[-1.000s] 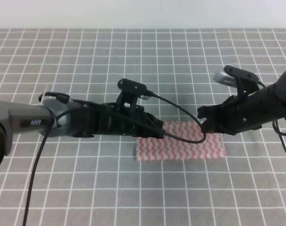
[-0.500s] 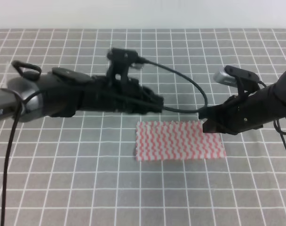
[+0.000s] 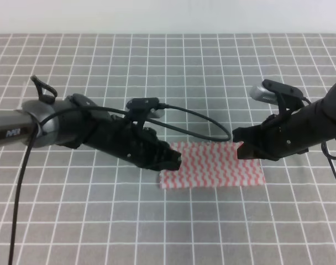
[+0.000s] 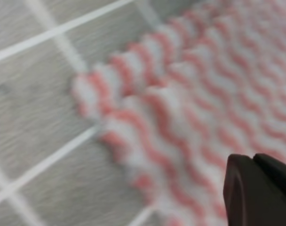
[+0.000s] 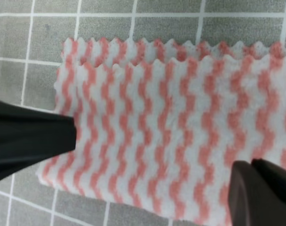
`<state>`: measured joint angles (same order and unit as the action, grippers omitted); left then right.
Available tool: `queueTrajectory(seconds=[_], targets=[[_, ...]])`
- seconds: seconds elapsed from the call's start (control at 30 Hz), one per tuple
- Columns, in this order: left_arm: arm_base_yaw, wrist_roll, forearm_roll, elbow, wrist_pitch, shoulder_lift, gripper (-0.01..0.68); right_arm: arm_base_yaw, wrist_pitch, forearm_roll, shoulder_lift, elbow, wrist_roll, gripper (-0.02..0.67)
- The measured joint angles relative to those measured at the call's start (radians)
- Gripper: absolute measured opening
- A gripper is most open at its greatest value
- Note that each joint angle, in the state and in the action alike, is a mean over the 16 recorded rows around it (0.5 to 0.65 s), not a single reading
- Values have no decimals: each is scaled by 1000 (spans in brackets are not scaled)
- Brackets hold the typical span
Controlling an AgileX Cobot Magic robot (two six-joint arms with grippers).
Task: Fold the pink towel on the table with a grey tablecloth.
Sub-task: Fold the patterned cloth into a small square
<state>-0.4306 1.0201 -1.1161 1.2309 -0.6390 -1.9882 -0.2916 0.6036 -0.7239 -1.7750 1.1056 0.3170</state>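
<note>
The pink towel [image 3: 212,165] lies folded into a flat rectangle on the table with a grey tablecloth [image 3: 157,72]. Two stacked pinked edges run along its far side [image 5: 157,52]. My left gripper [image 3: 176,160] is low at the towel's left end, its fingers [image 5: 63,136] tapering to one shut wedge over that edge. The left wrist view is a blurred close-up of the towel's corner [image 4: 147,108], with the dark fingertips [image 4: 256,188] at the lower right. My right gripper [image 3: 240,144] hovers at the towel's far right corner, its fingers [image 5: 260,193] apart and holding nothing.
A black cable [image 3: 201,118] loops from the left arm over the cloth behind the towel. White grid lines cross the tablecloth on all sides. A pale wall [image 3: 168,16] bounds the far edge.
The left arm lifted back off the towel, then swung down to its left end. The towel's hidden left part came into view, then was partly covered again. The right arm barely moved.
</note>
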Motion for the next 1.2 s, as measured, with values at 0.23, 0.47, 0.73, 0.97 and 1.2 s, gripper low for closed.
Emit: queueTrajectory(seconds=[0.23,0.47,0.73,0.97,1.2], targets=[[14,-7,-5,0,0,-41,-1,0,4,4,-1,0,0,-13],[15,-7,-8,1,9,-50,-1,16,-1,25,0,0,-16,36],[15,-7,-5,1,6,-51,-2,58,10,46,-1,0,-44,138],[15,-7,-2,1,6,-51,-1,84,27,42,-24,0,-55,198],[15,-7,-2,2,3,-51,-1,86,27,33,-61,0,-54,205]])
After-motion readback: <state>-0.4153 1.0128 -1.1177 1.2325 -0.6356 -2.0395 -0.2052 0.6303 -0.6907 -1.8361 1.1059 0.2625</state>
